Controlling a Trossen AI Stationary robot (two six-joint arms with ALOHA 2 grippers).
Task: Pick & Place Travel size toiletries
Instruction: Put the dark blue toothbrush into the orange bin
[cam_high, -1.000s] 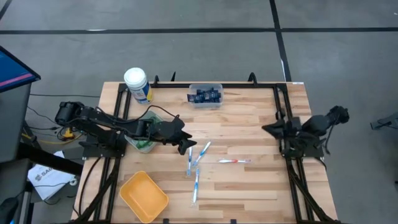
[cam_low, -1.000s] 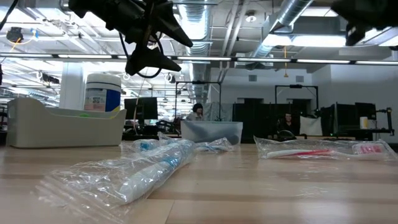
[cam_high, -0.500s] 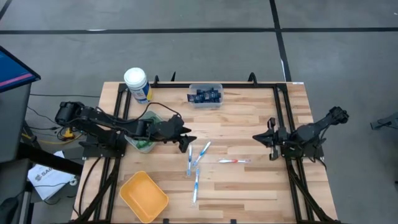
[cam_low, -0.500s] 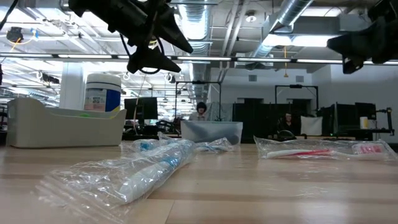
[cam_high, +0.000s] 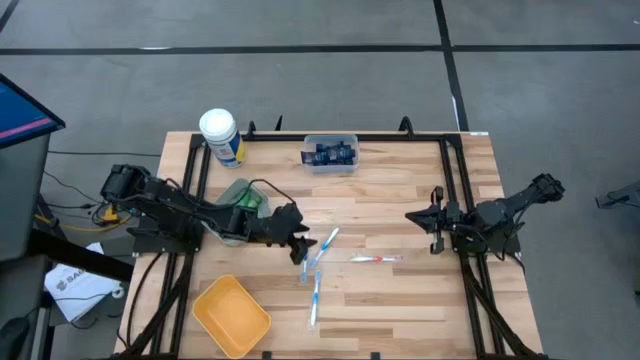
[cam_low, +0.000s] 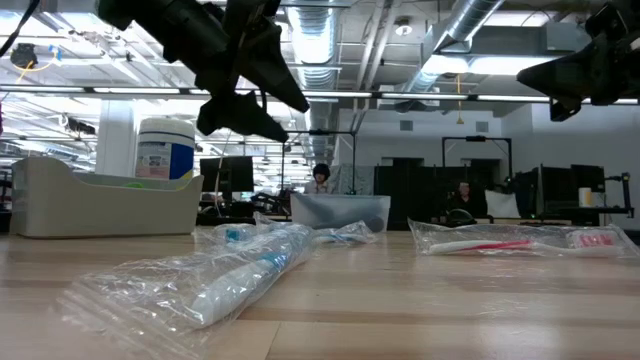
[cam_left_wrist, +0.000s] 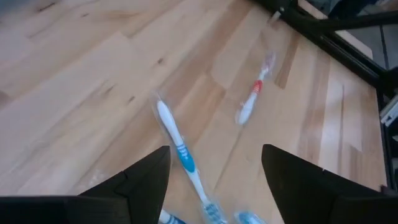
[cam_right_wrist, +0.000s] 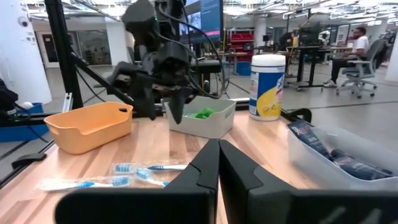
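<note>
Several slim white-blue toothbrushes (cam_high: 316, 268) and one red-and-white toothbrush (cam_high: 376, 259) lie flat on the wooden table in clear wrappers; the low view shows the wrappers (cam_low: 230, 282). My left gripper (cam_high: 298, 250) is open and empty, hanging above the white-blue toothbrushes; in its wrist view (cam_left_wrist: 214, 149) one of them (cam_left_wrist: 177, 146) lies between and beyond its fingers. My right gripper (cam_high: 412, 216) is shut and empty, raised over the table's right part. Dark navy tubes fill a clear bin (cam_high: 330, 153); green bottles show in a grey bin (cam_high: 238, 197).
A white canister (cam_high: 220, 135) stands at the far left corner. A yellow bin (cam_high: 232, 315) sits at the near left. The clear bin stands at the far edge's middle. Bare wood lies between the toothbrushes and my right gripper. People sit in the room behind.
My left gripper has come down a little toward the white-blue toothbrushes. My right arm has come down a little over the table's right part and then held there.
</note>
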